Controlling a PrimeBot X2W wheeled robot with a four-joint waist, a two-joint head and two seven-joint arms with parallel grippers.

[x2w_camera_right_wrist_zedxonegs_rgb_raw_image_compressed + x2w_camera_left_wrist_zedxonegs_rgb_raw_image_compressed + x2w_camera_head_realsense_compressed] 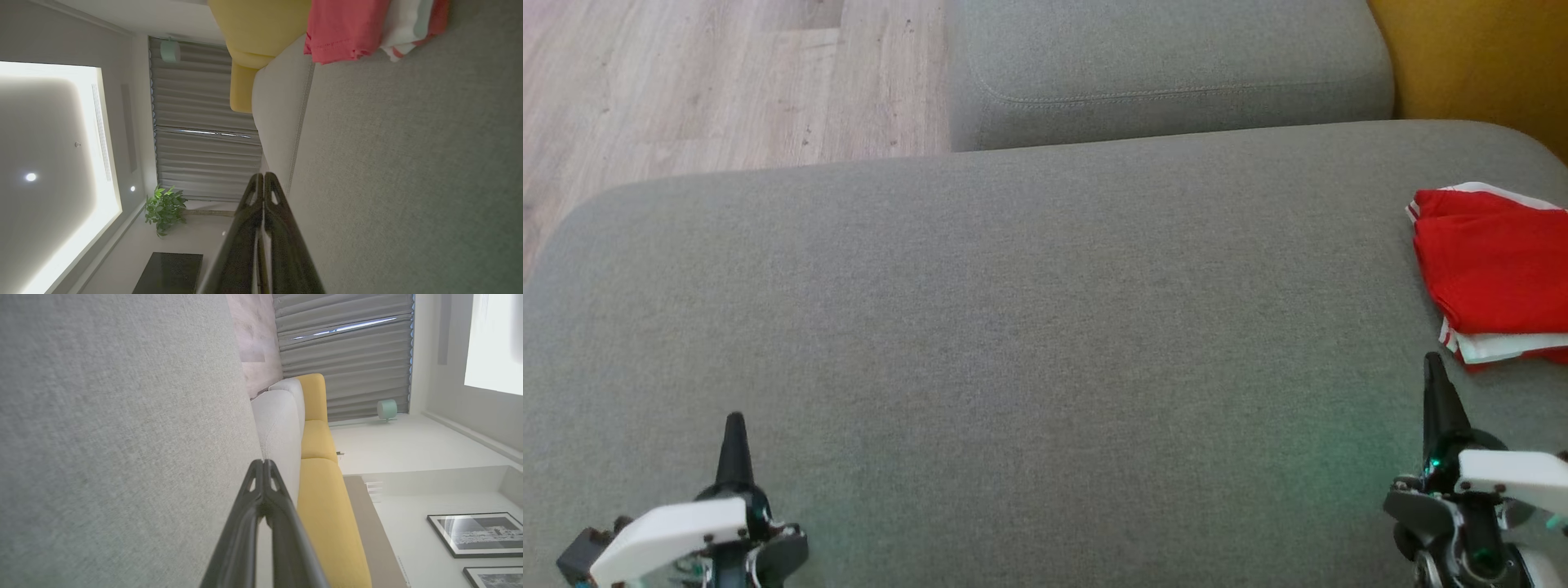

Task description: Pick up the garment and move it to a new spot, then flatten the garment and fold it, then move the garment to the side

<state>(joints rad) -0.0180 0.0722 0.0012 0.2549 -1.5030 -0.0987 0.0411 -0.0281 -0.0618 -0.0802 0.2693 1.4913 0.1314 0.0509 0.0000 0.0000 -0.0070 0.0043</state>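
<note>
The garment (1490, 269), red with white striped trim, lies folded at the far right edge of the grey sofa seat (1029, 327). In the right wrist view the garment (347, 28) sits at the top, ahead of the fingers. My right gripper (1433, 363) is shut and empty, its tip a short way in front of the garment's near edge and not touching it. At the lower left, far from the garment, my left gripper (735, 420) is shut with nothing in it. Both wrist views show the left gripper (263, 462) and right gripper (261, 175) with fingertips pressed together.
A second grey cushion (1168, 65) stands behind the seat. Wooden floor (703, 82) lies at the upper left and a yellow sofa (1478, 57) at the upper right. Grey curtains (343, 355) hang in the background.
</note>
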